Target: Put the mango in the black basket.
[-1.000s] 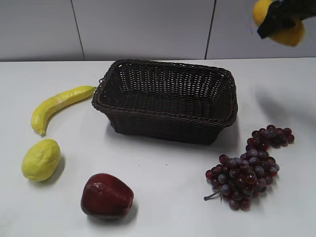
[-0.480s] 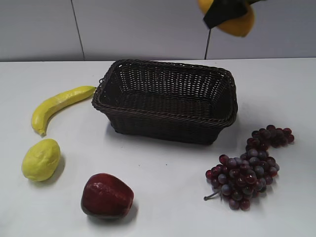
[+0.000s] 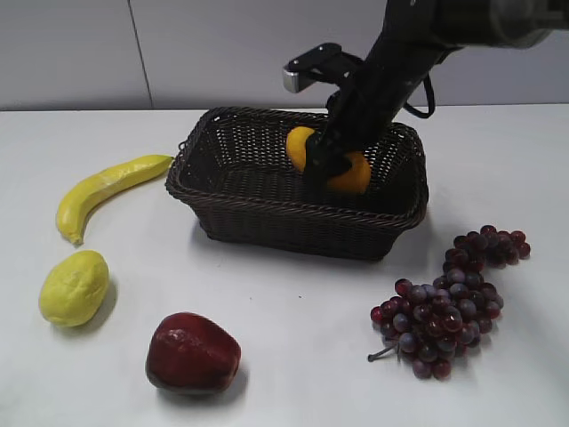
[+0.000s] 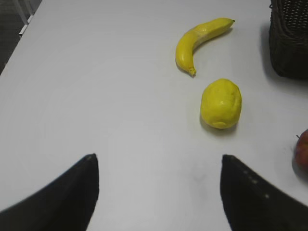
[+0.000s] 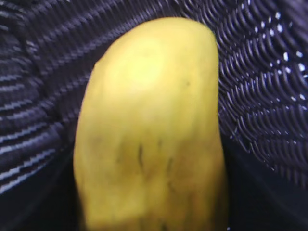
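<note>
The orange-yellow mango (image 3: 354, 173) is held inside the black basket (image 3: 267, 203), a large dark woven wicker basket at the table's middle back. My right gripper (image 3: 325, 169) reaches down into the basket from the upper right and is shut on the mango, its black fingers across the fruit's middle. In the right wrist view the mango (image 5: 149, 130) fills the frame with the basket weave (image 5: 260, 96) close behind it. I cannot tell whether the mango touches the basket floor. My left gripper (image 4: 159, 159) is open and empty above the bare table, out of the exterior view.
A banana (image 3: 107, 187) and a yellow-green lemon-like fruit (image 3: 74, 286) lie left of the basket. A dark red apple (image 3: 191, 351) sits at the front. Purple grapes (image 3: 449, 307) lie at the right front. The left wrist view shows the banana (image 4: 199, 38) and the lemon-like fruit (image 4: 221, 103).
My right gripper has carried the mango from high at the upper right, leftward and down into the basket. Nothing else has moved.
</note>
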`<state>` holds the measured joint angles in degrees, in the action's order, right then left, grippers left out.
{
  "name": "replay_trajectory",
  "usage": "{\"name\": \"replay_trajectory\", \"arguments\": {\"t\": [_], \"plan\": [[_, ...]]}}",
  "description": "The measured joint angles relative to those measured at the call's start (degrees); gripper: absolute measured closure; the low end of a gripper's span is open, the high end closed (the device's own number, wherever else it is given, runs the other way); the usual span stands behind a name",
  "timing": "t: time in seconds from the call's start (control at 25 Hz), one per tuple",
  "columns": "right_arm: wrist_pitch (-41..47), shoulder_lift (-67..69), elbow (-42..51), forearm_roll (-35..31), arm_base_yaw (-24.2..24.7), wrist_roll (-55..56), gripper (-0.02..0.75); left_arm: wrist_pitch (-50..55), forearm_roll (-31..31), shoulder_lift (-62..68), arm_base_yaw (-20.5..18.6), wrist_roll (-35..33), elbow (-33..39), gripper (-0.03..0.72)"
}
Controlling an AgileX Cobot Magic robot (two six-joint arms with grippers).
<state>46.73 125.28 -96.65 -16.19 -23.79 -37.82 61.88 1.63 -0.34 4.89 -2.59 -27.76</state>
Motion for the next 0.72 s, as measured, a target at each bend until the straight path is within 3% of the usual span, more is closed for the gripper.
{"name": "replay_trajectory", "arguments": {"t": [0.12, 0.24, 0.48, 0.72], "plan": [[-2.0, 1.9, 0.0, 1.15, 0.0, 1.73, 0.154, 0.0, 0.0, 0.0, 0.0, 0.0, 0.0, 0.099], [-1.9, 2.22, -0.25, 1.26, 0.0, 2.13, 0.09, 0.0, 0.0, 0.0, 0.0, 0.0, 0.0, 0.099], [3.01, -0.9, -3.89, 5.5, 0.0, 6.36, 0.086, 0.0, 0.0, 0.0, 0.0, 0.0, 0.06, 0.099], [9.26, -13.68, -6.02, 8.72, 0.0, 12.79, 0.101, 0.0, 0.0, 0.0, 0.0, 0.0, 0.06, 0.099]]}}
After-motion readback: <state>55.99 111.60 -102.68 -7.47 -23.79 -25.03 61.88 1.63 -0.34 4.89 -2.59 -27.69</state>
